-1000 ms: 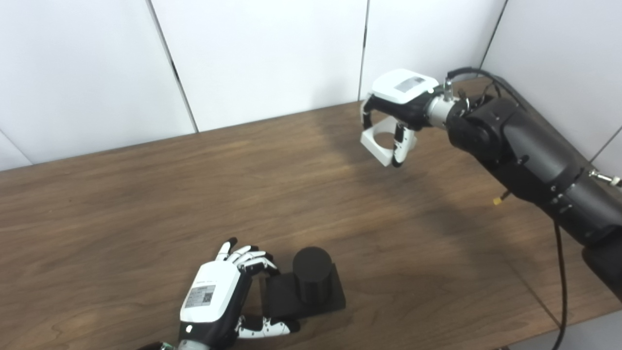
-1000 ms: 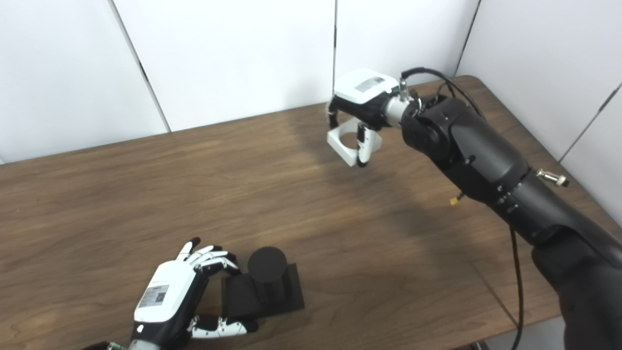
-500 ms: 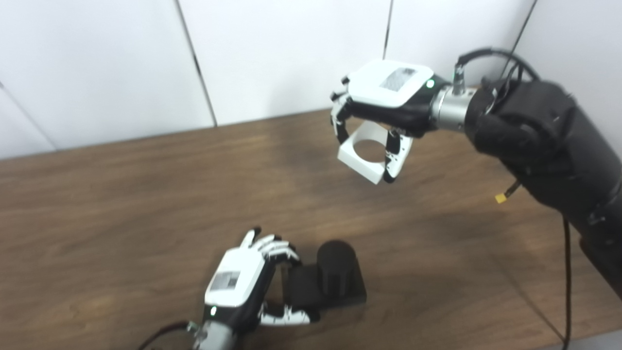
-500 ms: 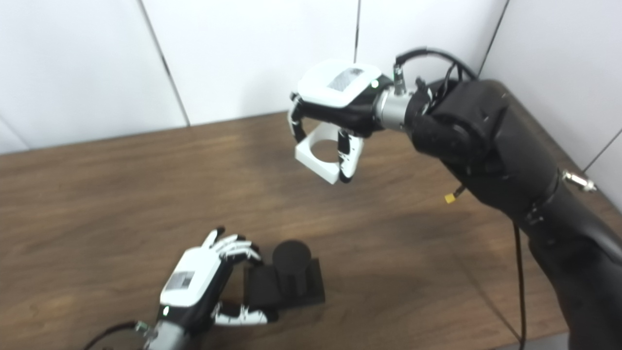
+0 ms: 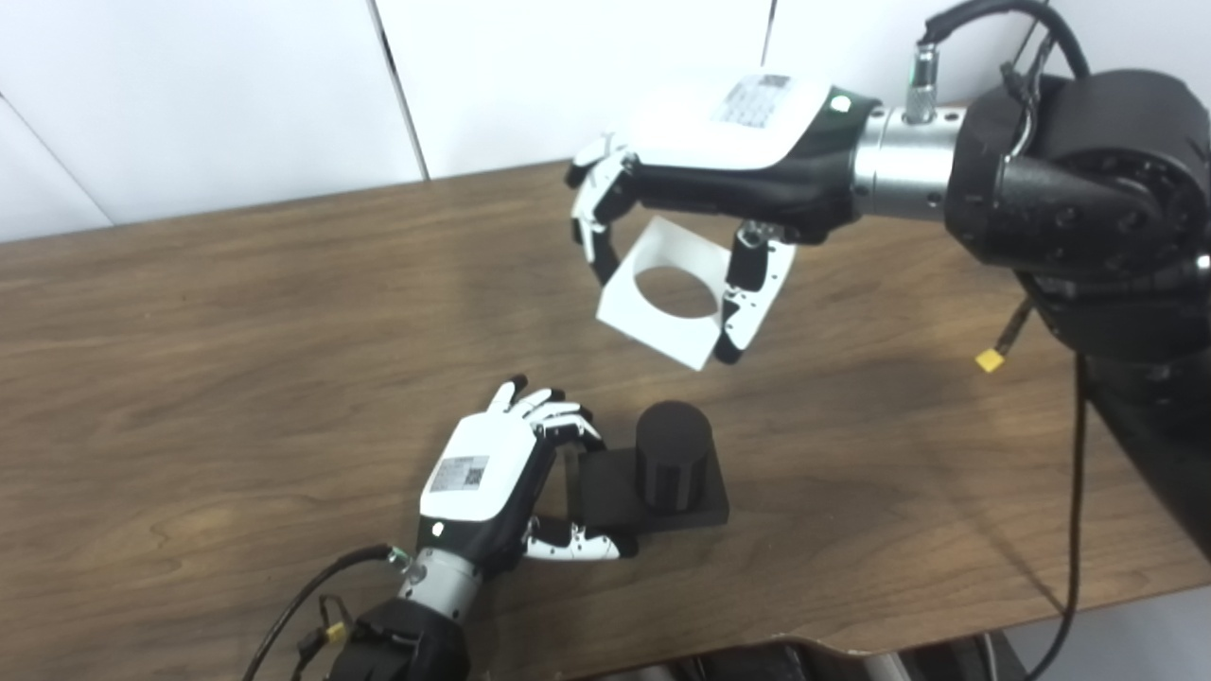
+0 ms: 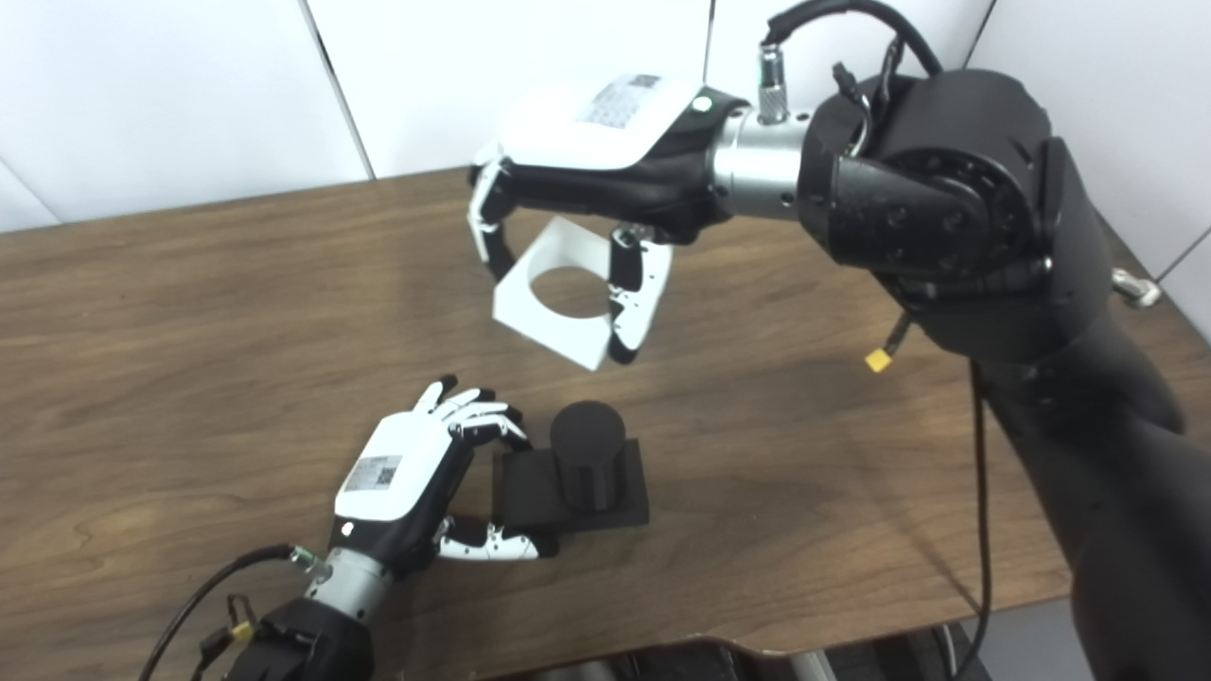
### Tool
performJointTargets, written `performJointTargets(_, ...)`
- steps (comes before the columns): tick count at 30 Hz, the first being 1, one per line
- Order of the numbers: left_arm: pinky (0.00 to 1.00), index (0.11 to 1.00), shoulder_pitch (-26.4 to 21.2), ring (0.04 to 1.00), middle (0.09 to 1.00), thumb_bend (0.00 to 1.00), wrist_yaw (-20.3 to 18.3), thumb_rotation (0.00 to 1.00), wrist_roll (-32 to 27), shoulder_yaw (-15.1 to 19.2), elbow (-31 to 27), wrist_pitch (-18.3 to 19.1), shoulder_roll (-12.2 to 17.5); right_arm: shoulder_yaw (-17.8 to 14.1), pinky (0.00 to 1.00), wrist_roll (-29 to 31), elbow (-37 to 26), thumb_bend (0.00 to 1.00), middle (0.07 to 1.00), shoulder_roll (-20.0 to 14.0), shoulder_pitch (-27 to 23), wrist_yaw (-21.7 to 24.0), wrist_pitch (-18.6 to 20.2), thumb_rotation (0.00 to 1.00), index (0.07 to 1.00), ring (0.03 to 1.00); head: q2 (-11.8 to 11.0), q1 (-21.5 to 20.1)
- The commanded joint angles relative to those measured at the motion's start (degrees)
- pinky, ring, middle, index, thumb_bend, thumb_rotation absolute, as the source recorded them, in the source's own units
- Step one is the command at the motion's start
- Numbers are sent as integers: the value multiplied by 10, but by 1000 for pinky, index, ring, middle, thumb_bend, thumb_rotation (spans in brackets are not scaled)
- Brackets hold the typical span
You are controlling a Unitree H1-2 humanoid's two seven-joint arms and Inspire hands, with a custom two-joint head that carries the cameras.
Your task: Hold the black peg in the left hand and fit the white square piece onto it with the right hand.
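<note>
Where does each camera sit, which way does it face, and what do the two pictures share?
Left eye view: on the head, looking down at the table; left hand part open beside the black peg base, right hand holding the white square piece.
Right eye view: beside it, a little to the right, same downward look, both arms showing.
Shared: both hands, peg, piece, table.

Even, bright overhead light; soft shadows fall on the table (image 5: pixel 236 312) beneath the right hand (image 5: pixel 728 151), whose white back glares.
</note>
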Motion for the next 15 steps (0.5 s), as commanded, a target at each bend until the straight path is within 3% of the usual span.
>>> performJointTargets(1,1000,488,-5,892,787,509,-11,59,13,-2,-2,6,0,-10,857,8,-10,524,740,-4,-29,65,22,131,482,862,5,-2)
performJointTargets(15,1000,487,-9,882,782,510,-12,59,11,0,-6,7,0,35,897,9,-13,524,744,-6,-7,65,22,131,482,863,19,-7)
